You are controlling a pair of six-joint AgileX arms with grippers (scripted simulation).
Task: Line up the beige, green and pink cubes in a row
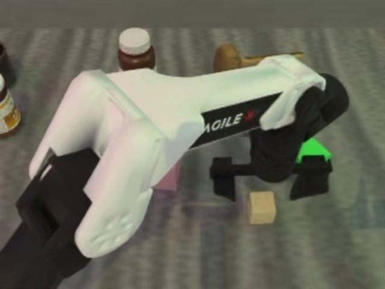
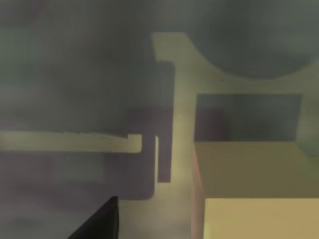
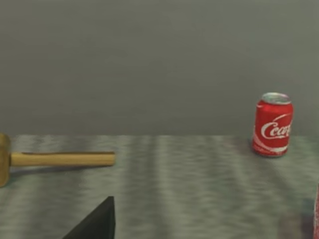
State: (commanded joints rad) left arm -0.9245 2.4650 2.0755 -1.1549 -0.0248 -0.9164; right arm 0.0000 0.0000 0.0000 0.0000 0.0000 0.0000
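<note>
Cubes lie under the long white left arm on the gray desk (image 1: 337, 253): the beige cube (image 1: 262, 208) sits free in the open, the green cube (image 1: 314, 150) peeks out just behind, and the pink cube (image 1: 169, 178) is mostly hidden beneath the arm. The left end effector (image 1: 271, 177) hovers with its black fingers spread wide, apparently empty, just above the beige cube. The right arm is out of the top view; whether its end effector is spread or closed I cannot tell. A brown bottle (image 1: 135, 49) and wooden mallet (image 1: 231, 58) stand at the far edge.
</note>
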